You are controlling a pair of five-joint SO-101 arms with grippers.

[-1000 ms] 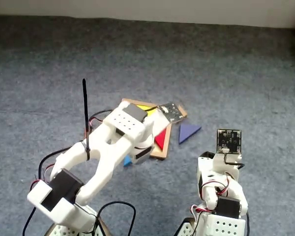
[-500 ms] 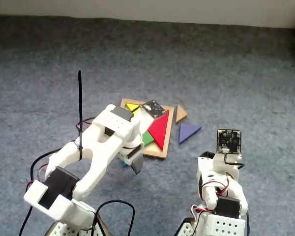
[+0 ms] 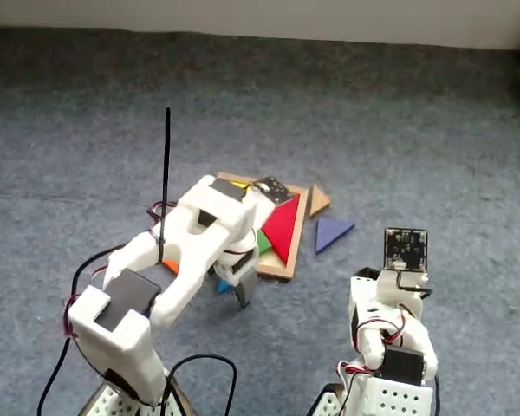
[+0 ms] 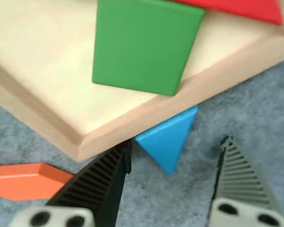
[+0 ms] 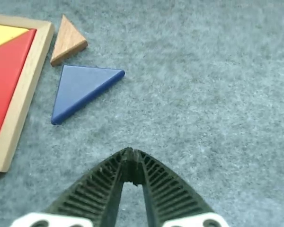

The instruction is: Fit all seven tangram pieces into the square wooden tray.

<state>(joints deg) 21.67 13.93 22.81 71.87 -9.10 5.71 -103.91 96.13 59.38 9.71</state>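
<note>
The square wooden tray (image 3: 286,270) holds a red triangle (image 3: 282,227), a green square (image 3: 262,243) and a yellow piece (image 3: 240,185). My left gripper (image 4: 175,144) stands open at the tray's near corner (image 4: 80,139), its fingers either side of a light blue triangle (image 4: 166,138) on the carpet. An orange parallelogram (image 4: 23,178) lies beside it. A dark blue triangle (image 5: 80,90) and a tan triangle (image 5: 66,40) lie off the tray's right rim (image 5: 19,118). My right gripper (image 5: 128,153) is shut and empty, well short of them.
Grey carpet (image 3: 399,130) covers the whole table. The left arm (image 3: 199,234) overhangs the tray's left half. The right arm (image 3: 390,303) is folded at the near right, with open carpet ahead of it.
The left arm has drawn back from over the tray, uncovering the red and green pieces, and its gripper has come down by the light blue triangle. The right arm has not moved.
</note>
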